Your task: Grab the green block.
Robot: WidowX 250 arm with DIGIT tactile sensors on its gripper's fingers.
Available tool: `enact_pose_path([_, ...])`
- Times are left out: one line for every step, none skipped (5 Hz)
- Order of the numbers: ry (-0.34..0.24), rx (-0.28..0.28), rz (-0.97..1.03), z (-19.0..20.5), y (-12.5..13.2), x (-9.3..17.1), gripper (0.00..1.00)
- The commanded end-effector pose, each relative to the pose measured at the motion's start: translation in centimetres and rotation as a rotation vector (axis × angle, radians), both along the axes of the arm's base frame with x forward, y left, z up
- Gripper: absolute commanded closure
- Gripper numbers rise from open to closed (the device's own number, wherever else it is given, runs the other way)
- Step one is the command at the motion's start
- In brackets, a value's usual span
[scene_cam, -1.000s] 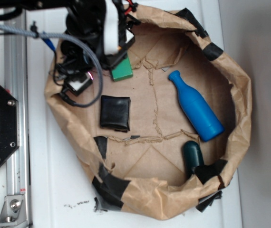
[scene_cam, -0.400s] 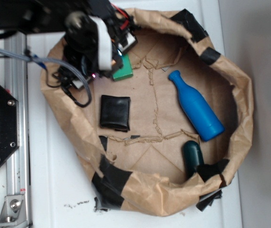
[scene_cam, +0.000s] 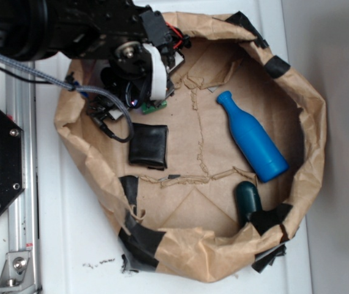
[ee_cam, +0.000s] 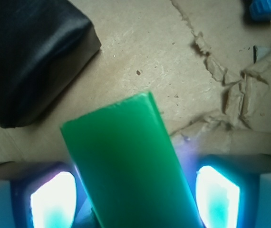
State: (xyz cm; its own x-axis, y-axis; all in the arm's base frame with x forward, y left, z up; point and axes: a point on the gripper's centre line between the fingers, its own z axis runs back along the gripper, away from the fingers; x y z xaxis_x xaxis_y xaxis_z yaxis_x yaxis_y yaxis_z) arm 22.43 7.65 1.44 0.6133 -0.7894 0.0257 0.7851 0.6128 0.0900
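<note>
Green now fills your wrist view: the bright green flat rectangular block (ee_cam: 130, 166) sits between the spread fingers of the gripper (ee_cam: 135, 197), which has descended over it, not yet pinching.

In the exterior view the arm covers nearly all of the green block (scene_cam: 155, 105) (one small corner shows). The wrist view cuts off its near end at the bottom edge, fingertip contact unseen.
</note>
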Motion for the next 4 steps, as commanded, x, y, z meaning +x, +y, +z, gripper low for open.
enact_pose_path([0.001,0.037,-0.016,-1.3,-1.8,0.2,0.0])
enact_pose_path([-0.017,0.033,0.025,-1.1,-1.9,0.2,0.9])
enact_pose_path([-0.029,0.018,0.05,-0.7,-1.7,0.1,1.0])
enact_pose_path([-0.042,-0.02,0.104,0.5,-1.6,-0.1,1.0])
